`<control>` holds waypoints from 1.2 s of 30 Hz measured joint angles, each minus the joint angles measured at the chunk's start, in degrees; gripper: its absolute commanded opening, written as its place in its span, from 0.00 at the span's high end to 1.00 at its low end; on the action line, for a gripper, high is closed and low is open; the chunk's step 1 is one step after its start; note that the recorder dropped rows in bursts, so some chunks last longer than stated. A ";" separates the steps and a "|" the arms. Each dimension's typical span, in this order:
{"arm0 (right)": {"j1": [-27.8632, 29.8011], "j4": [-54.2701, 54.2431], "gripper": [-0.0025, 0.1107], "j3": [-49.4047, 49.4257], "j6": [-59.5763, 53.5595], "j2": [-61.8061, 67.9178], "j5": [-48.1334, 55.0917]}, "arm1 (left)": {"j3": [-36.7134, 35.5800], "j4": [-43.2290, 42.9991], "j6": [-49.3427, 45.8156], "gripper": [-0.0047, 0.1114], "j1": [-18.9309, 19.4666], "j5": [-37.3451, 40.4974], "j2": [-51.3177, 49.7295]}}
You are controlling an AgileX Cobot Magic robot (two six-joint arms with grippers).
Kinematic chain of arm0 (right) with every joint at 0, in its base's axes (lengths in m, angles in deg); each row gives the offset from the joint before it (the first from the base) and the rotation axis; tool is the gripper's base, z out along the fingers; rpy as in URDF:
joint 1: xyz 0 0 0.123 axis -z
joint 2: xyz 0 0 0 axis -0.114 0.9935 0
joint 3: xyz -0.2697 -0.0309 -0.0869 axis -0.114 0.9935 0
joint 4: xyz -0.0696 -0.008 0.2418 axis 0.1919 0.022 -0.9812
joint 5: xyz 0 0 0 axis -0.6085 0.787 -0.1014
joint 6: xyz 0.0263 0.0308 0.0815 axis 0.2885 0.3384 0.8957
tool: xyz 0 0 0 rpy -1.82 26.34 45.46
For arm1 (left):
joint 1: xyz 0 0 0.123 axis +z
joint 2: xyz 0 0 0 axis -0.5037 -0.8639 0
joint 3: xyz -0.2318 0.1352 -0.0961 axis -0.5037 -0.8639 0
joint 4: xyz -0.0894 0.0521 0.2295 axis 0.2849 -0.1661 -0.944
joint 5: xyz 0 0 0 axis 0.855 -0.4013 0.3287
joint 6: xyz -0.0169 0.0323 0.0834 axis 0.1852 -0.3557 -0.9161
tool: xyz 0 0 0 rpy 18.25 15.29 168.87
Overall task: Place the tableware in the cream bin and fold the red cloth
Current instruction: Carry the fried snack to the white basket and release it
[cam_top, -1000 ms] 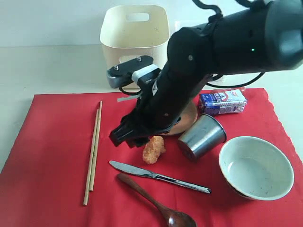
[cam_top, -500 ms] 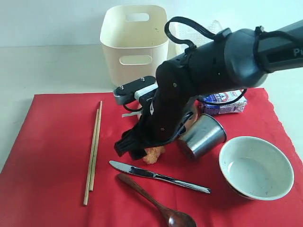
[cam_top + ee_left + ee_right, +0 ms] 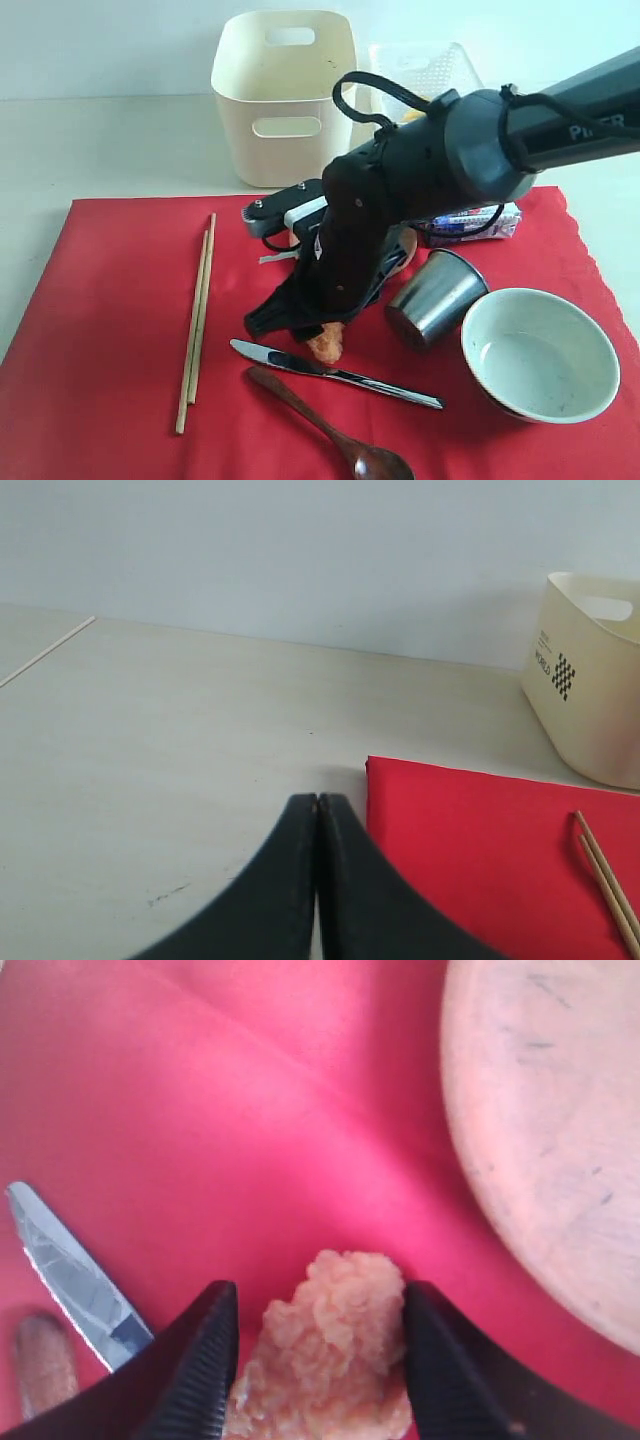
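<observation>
Jaws of the left gripper (image 3: 317,815) are pressed tip to tip with nothing between them, over bare tabletop, and a corner of the red cloth (image 3: 480,850) lies just ahead of them. The chopsticks (image 3: 197,315) lie well apart from the right gripper (image 3: 318,1305). Its jaws stand partly apart, one on each side of the fried nugget (image 3: 330,1360); both seem to touch it as it rests on the cloth.

The knife (image 3: 330,372) has its tip just beside one finger, with the spoon (image 3: 330,425) beyond. The plate (image 3: 560,1120) is near the other finger, with the tipped cup (image 3: 437,298) and the bowl (image 3: 540,352) further out. The cream bin (image 3: 285,90) stands well behind the arm.

All the tableware is on the cloth. I judge the lumpy nugget could slip or crumble in a light pinch. A low finger could also snag the cloth or nudge the knife.
</observation>
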 measured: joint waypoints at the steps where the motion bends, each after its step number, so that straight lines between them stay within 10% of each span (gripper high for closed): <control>1: 0.00 -0.56 0.97 0.00 0.00 -0.29 0.00 | 0.00 0.00 0.00 0.94 0.00 0.00 0.00; 21: 0.93 6.83 0.98 0.02 0.00 -12.25 -6.32 | 0.00 0.00 0.00 0.94 0.00 0.00 0.00; 36: 21.91 8.88 0.98 0.02 -0.09 -12.25 -21.59 | 0.00 0.00 0.00 0.94 0.00 0.00 0.00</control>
